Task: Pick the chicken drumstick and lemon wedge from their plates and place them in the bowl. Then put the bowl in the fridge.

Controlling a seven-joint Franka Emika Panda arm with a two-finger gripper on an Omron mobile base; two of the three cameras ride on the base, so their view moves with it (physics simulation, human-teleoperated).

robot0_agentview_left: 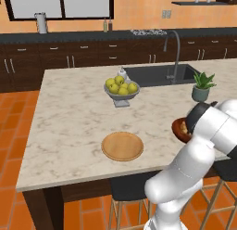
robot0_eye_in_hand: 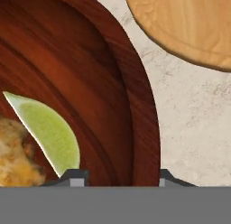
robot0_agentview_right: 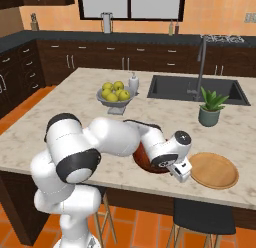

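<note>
The dark reddish-brown bowl (robot0_eye_in_hand: 67,51) holds the pale green lemon wedge (robot0_eye_in_hand: 49,128) and, beside it, the golden-brown chicken drumstick (robot0_eye_in_hand: 16,151). My gripper (robot0_eye_in_hand: 119,175) is open and straddles the bowl's near wall, one fingertip (robot0_eye_in_hand: 74,177) inside and the other fingertip (robot0_eye_in_hand: 164,177) outside on the counter side. In the base views the bowl (robot0_agentview_left: 178,129) (robot0_agentview_right: 142,161) sits at the island's front edge, mostly hidden behind my arm, with the gripper (robot0_agentview_right: 180,169) low over it. One tan plate (robot0_agentview_right: 214,170) (robot0_eye_in_hand: 189,24) lies just right of the bowl; another plate (robot0_agentview_left: 122,146) lies to its left. The fridge is out of view.
A grey footed bowl of yellow-green fruit (robot0_agentview_left: 121,87) stands mid-island with a soap bottle (robot0_agentview_right: 133,83) behind it. The sink (robot0_agentview_left: 159,73) with its tall faucet and a potted plant (robot0_agentview_right: 210,108) are further back. Stools stand under the island's front edge.
</note>
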